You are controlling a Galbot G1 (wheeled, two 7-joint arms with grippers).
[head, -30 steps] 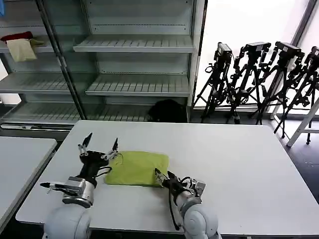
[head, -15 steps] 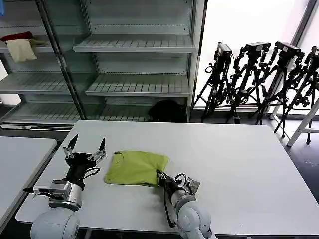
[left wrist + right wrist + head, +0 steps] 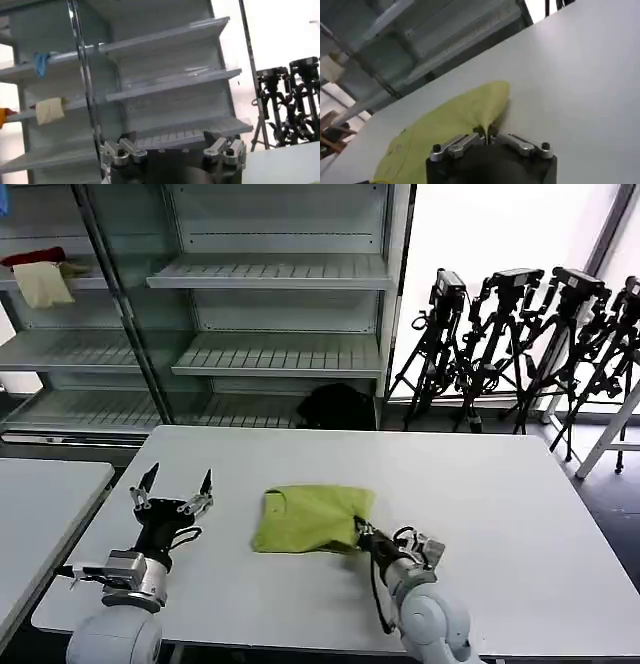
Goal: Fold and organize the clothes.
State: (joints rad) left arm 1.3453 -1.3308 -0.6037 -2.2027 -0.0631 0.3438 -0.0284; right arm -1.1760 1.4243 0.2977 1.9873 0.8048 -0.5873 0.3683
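The clothes, a lime yellow-green T-shirt (image 3: 310, 519), lie folded into a small rectangle on the white table (image 3: 480, 484), a little left of its middle. My right gripper (image 3: 362, 533) sits low on the table at the shirt's near right corner and is shut on a pinch of the fabric. In the right wrist view the cloth (image 3: 455, 120) narrows into a fold held between the closed jaws of the right gripper (image 3: 486, 135). My left gripper (image 3: 177, 480) stands open above the table, left of the shirt and apart from it. It (image 3: 167, 145) faces the shelving with nothing between its fingers.
Metal shelving (image 3: 270, 274) stands behind the table, with a red cloth (image 3: 35, 257) and a cream cloth (image 3: 42, 284) on an upper left shelf. Camera tripods (image 3: 520, 344) line the back right. A second table (image 3: 40, 504) lies at the left. A black bag (image 3: 335, 406) is on the floor.
My right gripper has dragged the folded shirt to the right across the table. The left gripper has drawn back leftward from the shirt's left edge and stays open.
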